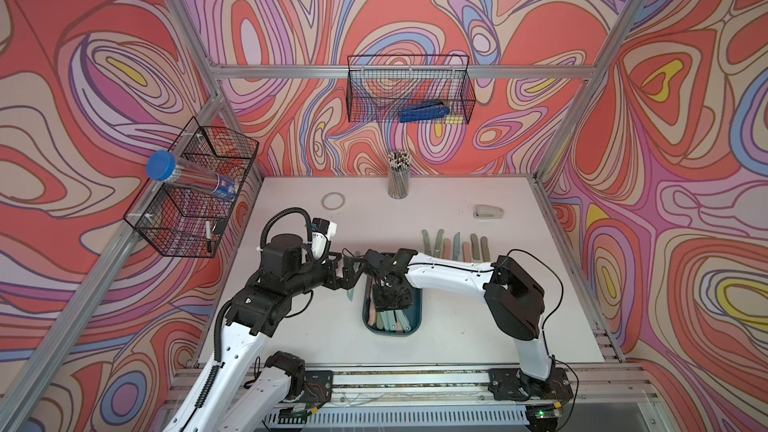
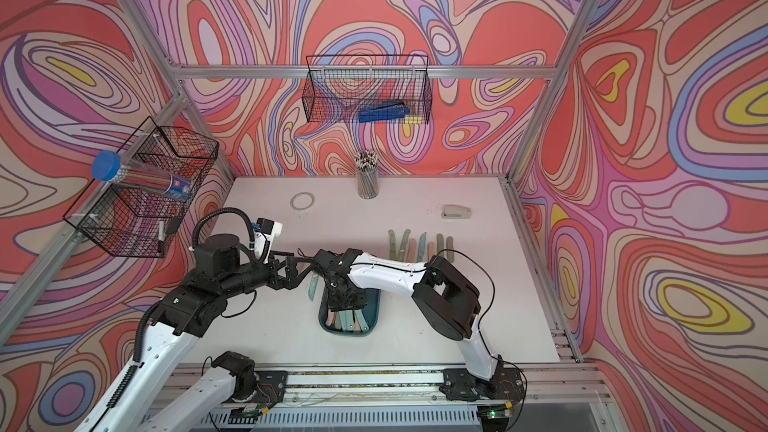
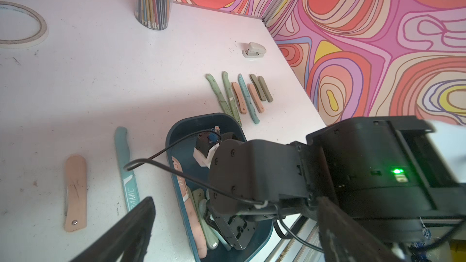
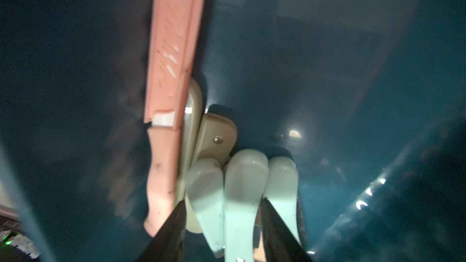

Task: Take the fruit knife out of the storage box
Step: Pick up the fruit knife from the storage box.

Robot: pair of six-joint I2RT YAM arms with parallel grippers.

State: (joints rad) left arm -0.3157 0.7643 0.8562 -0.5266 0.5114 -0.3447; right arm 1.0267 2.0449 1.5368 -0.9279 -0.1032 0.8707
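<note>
On the left wall a wire basket (image 1: 195,201) holds a clear tube (image 1: 187,178) with a blue cap; its red-and-blue label is too small to read. The left arm comes up from the near-left base, bends at the elbow and stretches level toward the right. The left gripper (image 1: 353,270) hangs above the table (image 1: 291,317) just left of the storage box, its fingers (image 3: 131,230) spread wide with nothing between them. On the table by it lie a folded pink knife (image 3: 75,192) and a teal knife (image 3: 126,170) whose blade cover shows the letters "RAMIC".

The storage box (image 1: 417,301) sits at the middle front of the table. The fruit knives (image 3: 194,212) lie inside it, bunched toward its near end: a pink one (image 4: 174,46) with raised lettering too blurred to read, beige handles (image 4: 216,134) and pale mint handles (image 4: 245,185). The right gripper (image 4: 223,201) points straight down into the box, its fingers partway apart astride two mint handles; whether they press on them I cannot tell.

Farther back a row of knives (image 1: 455,245) lies on the table, with a stapler (image 1: 489,212) beyond it. The right arm climbs from the near-right base to a high elbow, and its white forearm runs left to the bent wrist.
</note>
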